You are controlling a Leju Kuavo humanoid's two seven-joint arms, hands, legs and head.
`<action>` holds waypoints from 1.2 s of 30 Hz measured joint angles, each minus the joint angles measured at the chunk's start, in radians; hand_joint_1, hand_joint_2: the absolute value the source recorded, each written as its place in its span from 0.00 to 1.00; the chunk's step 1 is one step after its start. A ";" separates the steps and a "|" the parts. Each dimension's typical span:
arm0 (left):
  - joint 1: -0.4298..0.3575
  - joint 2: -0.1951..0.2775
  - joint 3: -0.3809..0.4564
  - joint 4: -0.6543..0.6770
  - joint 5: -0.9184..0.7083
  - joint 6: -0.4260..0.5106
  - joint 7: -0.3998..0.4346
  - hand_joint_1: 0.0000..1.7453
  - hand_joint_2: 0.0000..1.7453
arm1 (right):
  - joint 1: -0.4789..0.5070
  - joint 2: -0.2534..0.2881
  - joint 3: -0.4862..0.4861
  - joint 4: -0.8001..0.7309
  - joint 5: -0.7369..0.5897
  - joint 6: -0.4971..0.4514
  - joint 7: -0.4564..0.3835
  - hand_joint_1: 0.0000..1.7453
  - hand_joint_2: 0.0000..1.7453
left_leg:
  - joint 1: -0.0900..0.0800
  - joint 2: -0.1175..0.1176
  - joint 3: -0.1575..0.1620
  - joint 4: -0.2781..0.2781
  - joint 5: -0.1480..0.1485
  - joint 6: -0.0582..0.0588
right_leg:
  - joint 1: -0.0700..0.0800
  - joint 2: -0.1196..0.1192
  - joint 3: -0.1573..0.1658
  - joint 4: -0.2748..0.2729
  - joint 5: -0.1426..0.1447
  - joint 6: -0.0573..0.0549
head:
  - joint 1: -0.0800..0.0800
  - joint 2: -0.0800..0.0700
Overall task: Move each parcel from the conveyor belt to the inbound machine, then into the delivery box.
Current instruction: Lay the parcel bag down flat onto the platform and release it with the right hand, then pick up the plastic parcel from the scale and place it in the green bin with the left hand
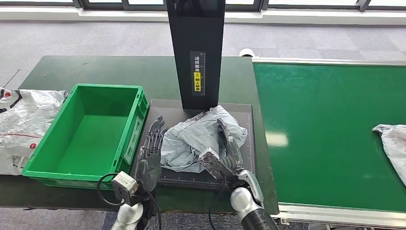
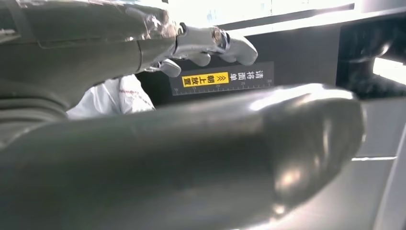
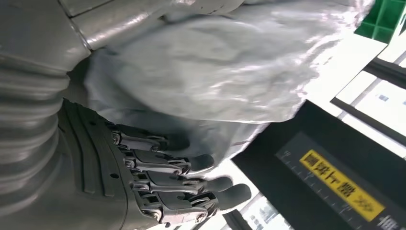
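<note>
Hands (image 1: 152, 143) (image 1: 225, 153) flank parcel (image 1: 196, 136) beside green crate (image 1: 91, 132)

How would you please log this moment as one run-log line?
stage: inbound machine | grey parcel: on scan plate | left hand, right hand: flank parcel | green box: empty | next parcel: on conveyor belt

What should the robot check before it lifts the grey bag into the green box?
1. Grey parcel lies on the inbound machine's black plate: ok.
2. Right hand rests against the parcel's right side: ok.
3. Left hand is at the parcel's left side, fingers straight; whether it really touches: cannot tell.
4. Firm hold from both hands: cannot tell.
5. Green delivery box beside the plate has room inside: ok.
6. Next parcel waits on the conveyor belt, out of the way: ok.
</note>
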 joint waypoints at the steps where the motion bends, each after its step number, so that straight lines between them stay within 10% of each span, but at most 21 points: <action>1: 0.001 0.000 0.000 -0.003 -0.013 0.010 0.004 0.00 0.00 | 0.035 -0.010 0.001 -0.049 0.005 0.005 0.007 0.00 1.00 | 0.000 0.000 0.000 0.000 0.000 0.000 | 0.000 0.000 0.000 0.000 0.000 0.000 | 0.000 0.000; 10: 0.003 0.000 0.000 -0.029 -0.081 0.109 0.082 0.00 0.00 | 0.231 -0.053 0.003 -0.349 0.017 0.023 0.036 0.00 1.00 | 0.000 0.000 0.000 0.000 -0.001 0.000 | 0.000 -0.001 0.000 0.000 0.000 0.000 | 0.000 0.000; 18: -0.027 -0.003 0.000 -0.019 -0.292 0.400 0.189 0.00 0.00 | 0.368 -0.077 0.001 -0.582 -0.015 0.073 -0.033 0.00 1.00 | 0.000 0.001 0.000 0.000 -0.001 0.000 | 0.000 0.001 -0.001 0.000 0.000 0.000 | 0.000 0.000; 22: -0.139 -0.012 0.000 0.102 -0.427 0.426 0.234 0.00 1.00 | 0.386 -0.082 0.002 -0.656 -0.056 0.124 -0.120 0.00 1.00 | 0.000 0.000 0.000 0.000 0.001 0.000 | 0.000 -0.001 0.000 -0.001 0.001 0.000 | 0.000 0.000; 36: -0.482 -0.057 -0.045 0.663 -0.802 0.419 0.434 0.00 1.00 | 0.474 -0.107 0.040 -0.836 -0.126 0.218 -0.253 0.00 1.00 | 0.000 0.002 0.000 0.000 0.002 0.000 | 0.000 0.002 -0.001 0.000 0.004 0.001 | 0.000 0.000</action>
